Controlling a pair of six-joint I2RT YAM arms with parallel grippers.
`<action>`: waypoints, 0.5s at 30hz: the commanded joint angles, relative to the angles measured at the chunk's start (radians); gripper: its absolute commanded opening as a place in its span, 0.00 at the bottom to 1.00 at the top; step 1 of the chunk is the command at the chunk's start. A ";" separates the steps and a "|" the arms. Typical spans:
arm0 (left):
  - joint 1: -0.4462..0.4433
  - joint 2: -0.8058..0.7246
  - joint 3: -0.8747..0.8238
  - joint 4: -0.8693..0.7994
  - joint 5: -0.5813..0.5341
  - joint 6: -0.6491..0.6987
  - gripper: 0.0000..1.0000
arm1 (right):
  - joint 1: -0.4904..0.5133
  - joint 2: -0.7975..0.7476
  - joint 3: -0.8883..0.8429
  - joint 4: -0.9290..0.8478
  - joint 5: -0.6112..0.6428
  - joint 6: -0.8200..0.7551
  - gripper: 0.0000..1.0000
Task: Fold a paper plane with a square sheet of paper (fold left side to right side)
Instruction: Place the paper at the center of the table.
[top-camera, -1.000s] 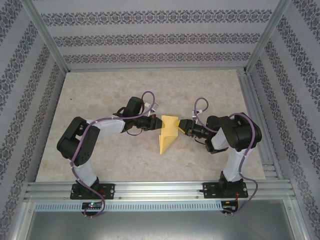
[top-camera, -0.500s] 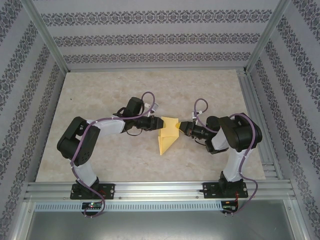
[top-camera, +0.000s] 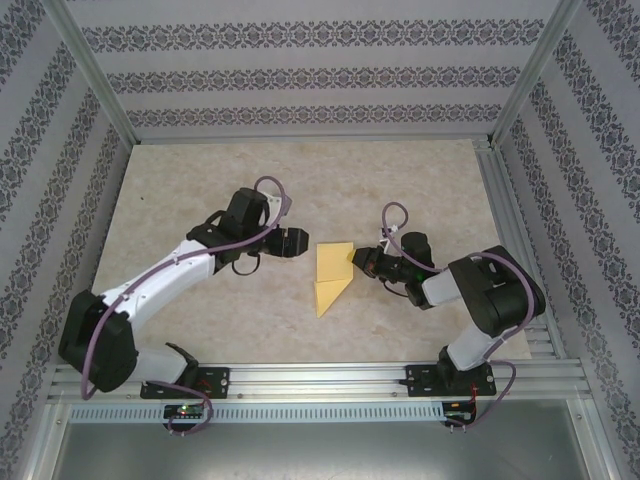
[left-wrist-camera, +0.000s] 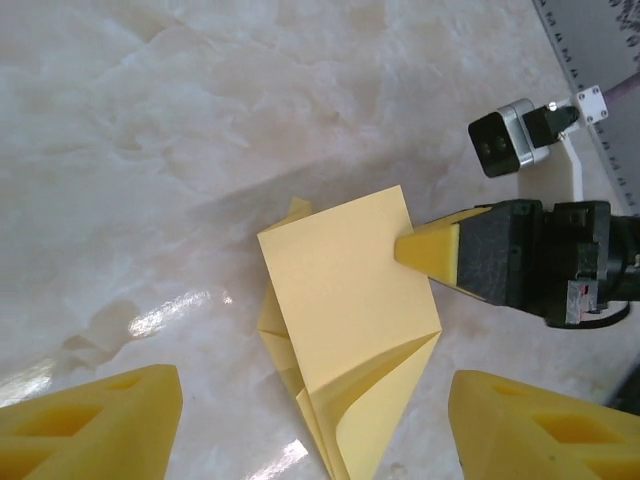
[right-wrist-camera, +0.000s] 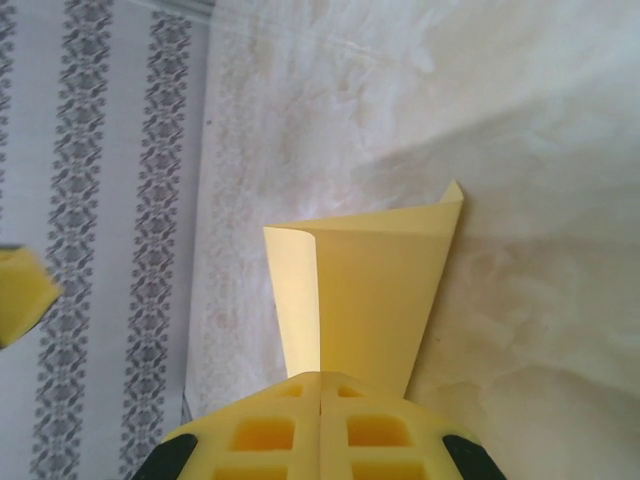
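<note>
Currently paper plane (top-camera: 332, 277) half-folded, yellow, flap raised; right claw (top-camera: 357, 259) pinching its edge; left claw (top-camera: 304, 243) wide, apart.

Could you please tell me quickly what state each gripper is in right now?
Left gripper: open, holding nothing.
Right gripper: closed on the edge of the folded paper sheet.

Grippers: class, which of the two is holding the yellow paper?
The right gripper, shut on the paper; the left gripper hangs open, apart from it.
</note>
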 joint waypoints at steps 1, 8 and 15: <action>-0.122 -0.025 -0.003 -0.104 -0.174 0.057 0.71 | 0.022 -0.067 0.021 -0.198 0.119 0.015 0.00; -0.344 0.003 -0.043 -0.025 -0.274 -0.029 0.64 | 0.040 -0.118 0.076 -0.386 0.162 0.038 0.00; -0.472 0.196 0.045 -0.016 -0.325 -0.056 0.66 | 0.056 -0.097 0.093 -0.382 0.173 0.058 0.00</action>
